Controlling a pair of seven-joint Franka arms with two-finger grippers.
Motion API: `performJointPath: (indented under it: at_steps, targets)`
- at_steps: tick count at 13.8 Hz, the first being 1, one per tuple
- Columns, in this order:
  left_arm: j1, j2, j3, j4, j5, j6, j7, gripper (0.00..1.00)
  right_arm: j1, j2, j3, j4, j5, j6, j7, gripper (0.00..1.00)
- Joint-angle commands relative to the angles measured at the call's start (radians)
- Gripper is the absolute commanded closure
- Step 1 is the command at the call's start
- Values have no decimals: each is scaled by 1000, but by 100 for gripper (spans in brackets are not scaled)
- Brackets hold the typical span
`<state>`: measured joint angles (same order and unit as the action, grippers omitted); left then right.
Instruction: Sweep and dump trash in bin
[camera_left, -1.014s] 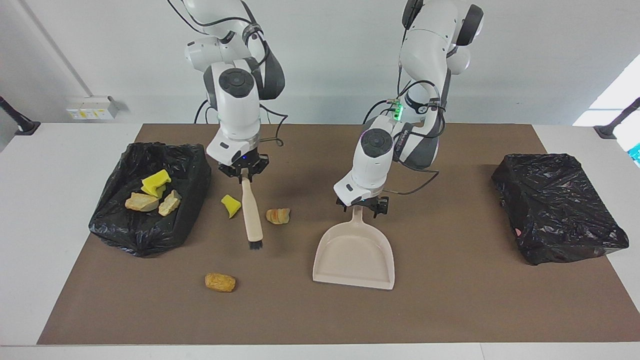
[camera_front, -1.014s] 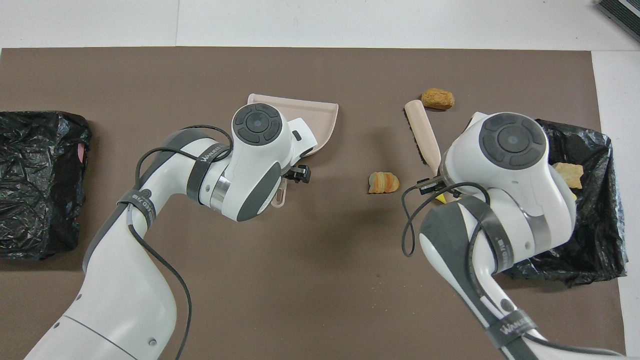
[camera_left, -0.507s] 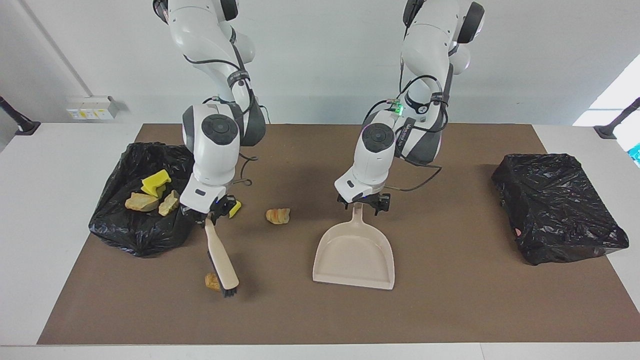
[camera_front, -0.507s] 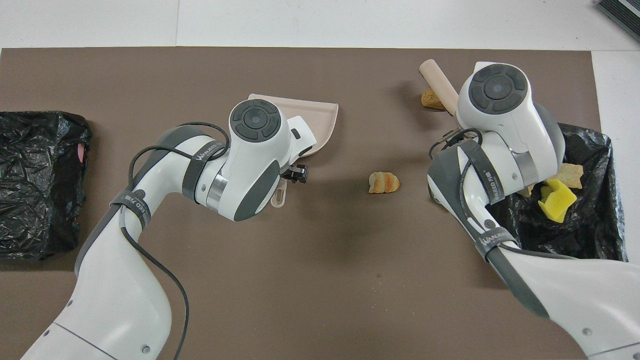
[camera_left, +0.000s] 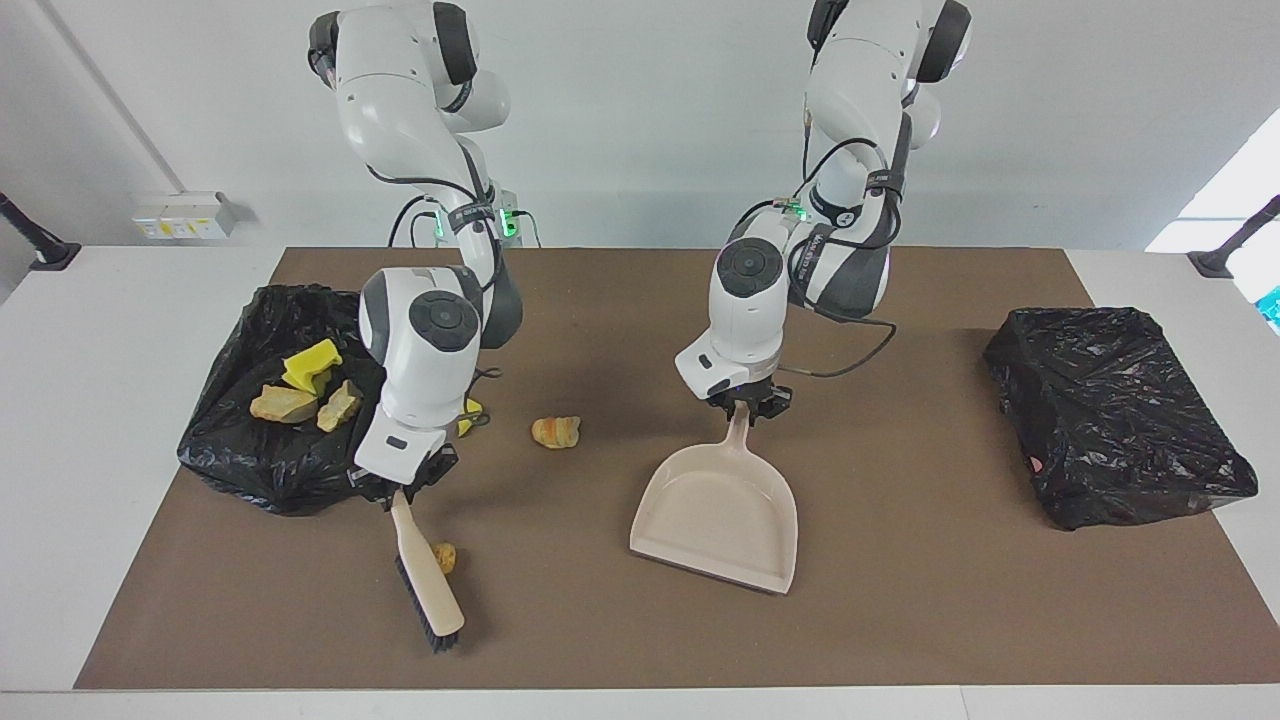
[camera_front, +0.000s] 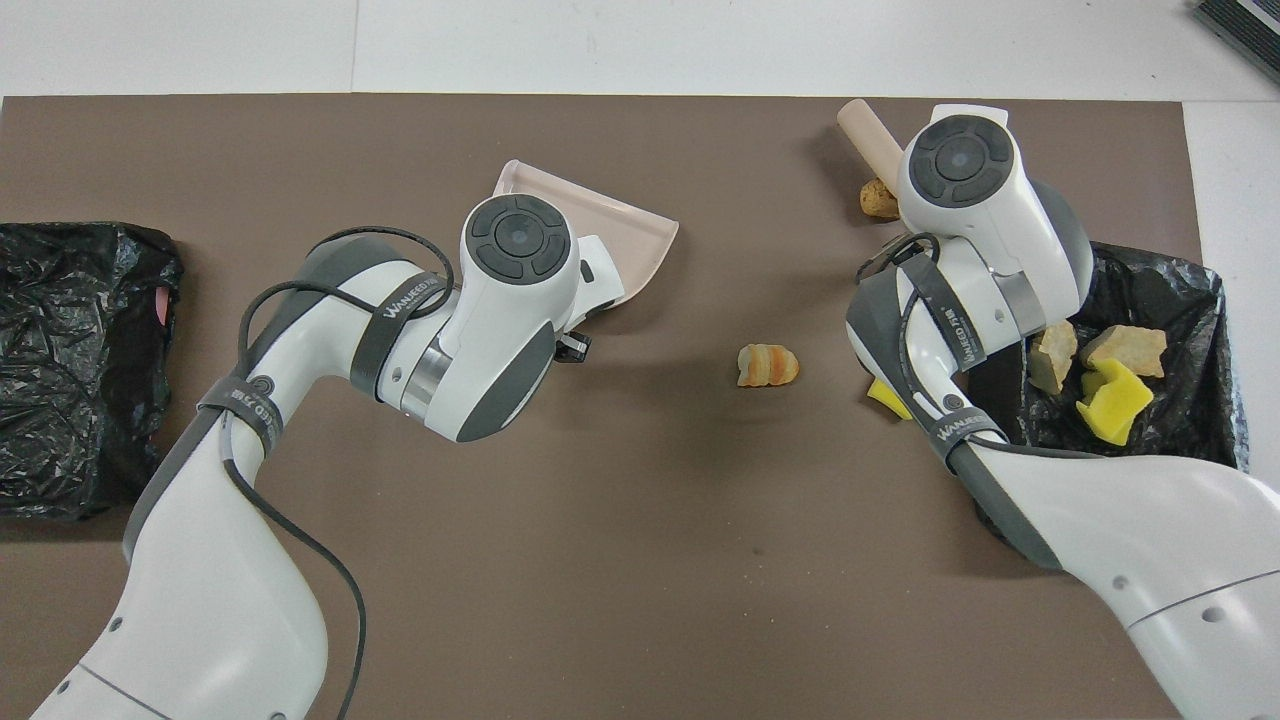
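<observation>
right gripper (camera_left: 402, 487) clamps the brush (camera_left: 428, 573) handle, bristles on the brown mat beside an orange-brown lump (camera_left: 444, 556). left gripper (camera_left: 744, 405) has its jaws closed on the dustpan (camera_left: 720, 512) handle, pan tilted mid-bench. a bread-like lump (camera_left: 556, 432) lies loose between the tools; sponge and stone scraps (camera_left: 300, 385) sit in the black bin (camera_left: 290, 465) at the right arm's end.

White table (camera_left: 120, 420) under a brown mat (camera_left: 900, 620). Plain white wall (camera_left: 640, 120) at the far end, socket box (camera_left: 185, 215) low at left; bright daylight at right.
</observation>
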<state>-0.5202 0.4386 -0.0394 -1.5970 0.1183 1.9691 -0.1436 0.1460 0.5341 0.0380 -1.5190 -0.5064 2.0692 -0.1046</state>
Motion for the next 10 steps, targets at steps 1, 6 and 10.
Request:
performJointPath:
  at_steps: [1,6,10]
  targets:
    - [17,-67,16,-6,18,-42,155,100,6,-26,46,-9,89,-127,-33,100]
    - [80,-89,19,-9,20,-154,629,100,6,-77,129,-7,263,-317,-30,100]
    - [98,-104,35,-38,21,-180,873,100,4,-147,129,-3,402,-386,-24,100]
